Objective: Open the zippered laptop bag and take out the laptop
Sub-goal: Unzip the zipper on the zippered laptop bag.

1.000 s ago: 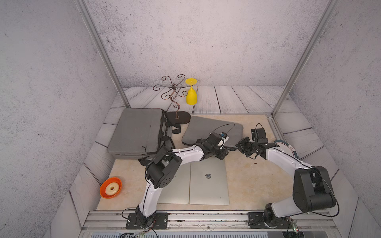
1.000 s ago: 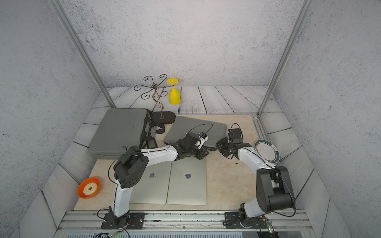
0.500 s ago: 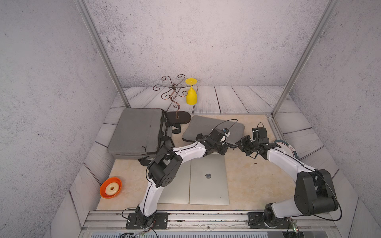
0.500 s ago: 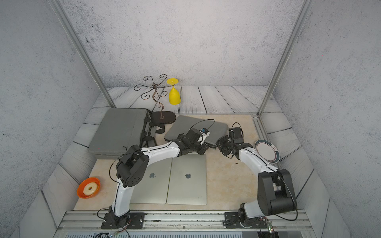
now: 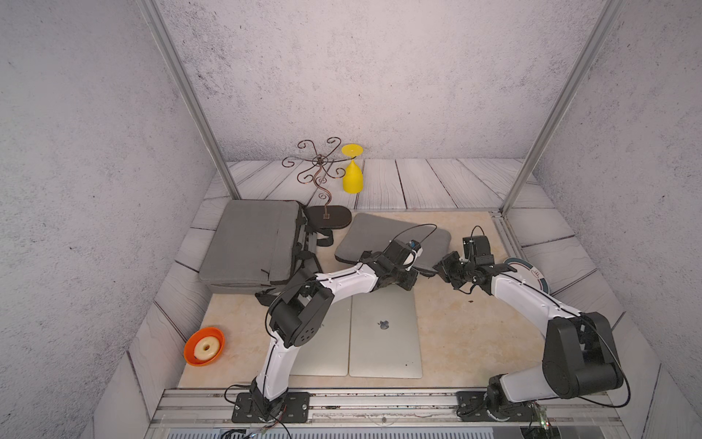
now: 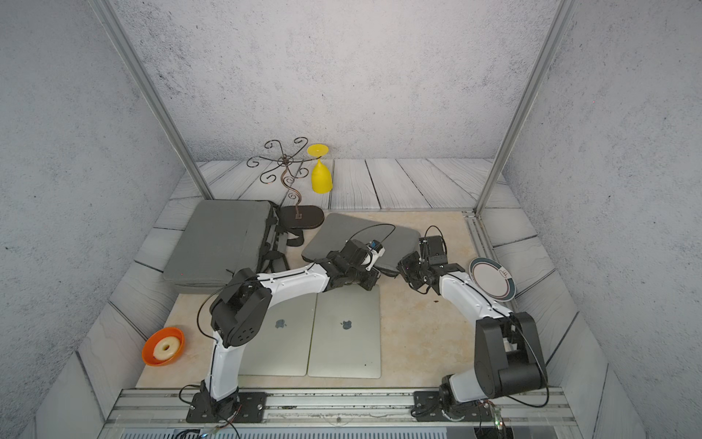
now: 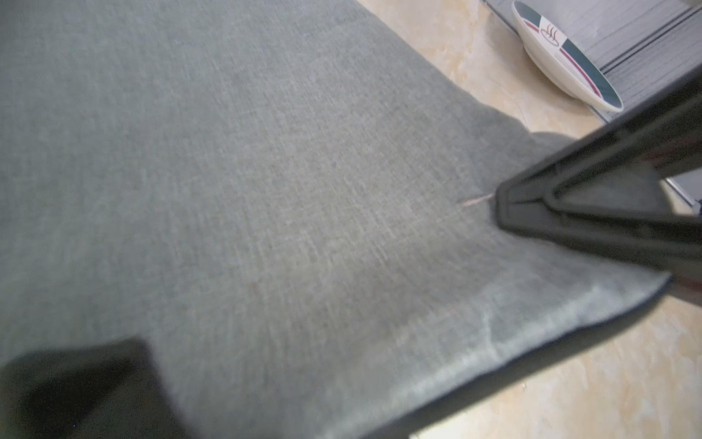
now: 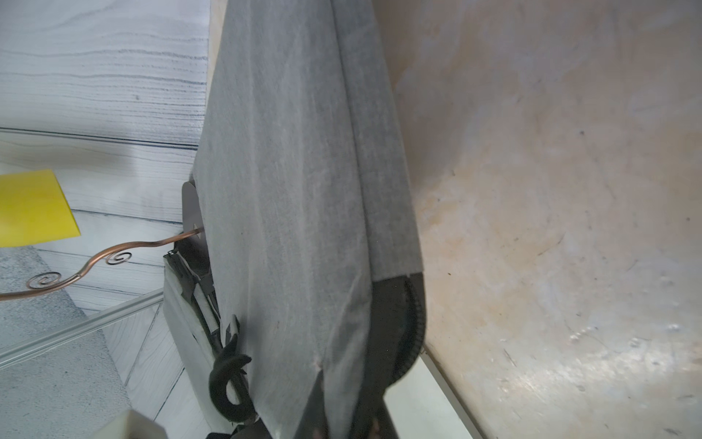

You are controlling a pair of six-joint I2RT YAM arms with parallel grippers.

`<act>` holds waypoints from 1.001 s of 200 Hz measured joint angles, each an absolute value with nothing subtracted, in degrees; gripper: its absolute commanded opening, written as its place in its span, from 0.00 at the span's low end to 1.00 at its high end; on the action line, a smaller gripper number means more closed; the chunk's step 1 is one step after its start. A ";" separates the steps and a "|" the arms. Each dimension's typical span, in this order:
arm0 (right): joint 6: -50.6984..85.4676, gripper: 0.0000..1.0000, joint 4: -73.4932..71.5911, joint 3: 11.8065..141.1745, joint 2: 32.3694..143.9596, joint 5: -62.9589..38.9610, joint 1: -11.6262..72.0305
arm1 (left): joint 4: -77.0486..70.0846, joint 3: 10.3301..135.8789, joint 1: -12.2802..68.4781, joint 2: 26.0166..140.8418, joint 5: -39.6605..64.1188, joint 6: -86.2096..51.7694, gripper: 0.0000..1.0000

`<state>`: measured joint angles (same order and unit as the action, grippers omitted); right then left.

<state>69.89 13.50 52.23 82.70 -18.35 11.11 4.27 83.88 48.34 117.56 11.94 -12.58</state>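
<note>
Toward 12 o'clock on the tan mat (image 5: 456, 330), the grey laptop sleeve (image 5: 380, 235) tilts, its near edge raised, with its zipper (image 8: 416, 323) curving round one corner. My left gripper (image 5: 414, 275) is pressed together on the sleeve's near edge, one finger (image 7: 569, 213) lying on the weave. My right gripper (image 5: 442, 266) pinches the corner at the sleeve's 4 o'clock. At 6 o'clock from the sleeve, two closed silver laptops (image 5: 384, 334) show the Apple logo. At 3 o'clock, a plate (image 6: 492, 279) bears a small red steam mark
</note>
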 measured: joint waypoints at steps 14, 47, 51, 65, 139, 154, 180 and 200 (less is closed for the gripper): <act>68.90 0.02 14.00 52.23 82.70 -18.24 11.07 | 5.39 83.33 48.31 116.40 12.27 -11.92 0.00; 66.50 0.01 15.44 52.45 82.52 -17.96 10.79 | 8.43 82.08 47.48 114.30 12.86 -11.07 0.00; 66.32 0.01 15.51 52.45 82.48 -17.96 10.76 | 8.82 81.84 47.27 114.02 13.02 -10.90 0.00; 65.54 0.00 15.86 52.45 82.24 -17.87 10.48 | 10.28 81.10 46.22 113.16 13.50 -10.70 0.00; 61.47 0.00 16.58 52.45 82.02 -17.91 7.68 | 18.68 80.12 38.02 111.37 14.44 -8.75 0.00; 60.38 0.00 16.58 52.45 82.02 -18.13 6.94 | 20.03 79.22 36.14 110.43 14.57 -8.29 0.00; 58.06 0.00 17.12 52.45 82.02 -19.11 4.91 | 22.17 77.76 31.79 108.79 14.37 -7.46 0.00; 55.81 0.00 17.89 52.93 82.17 -19.77 3.62 | 24.05 77.49 28.53 108.40 13.58 -6.85 0.00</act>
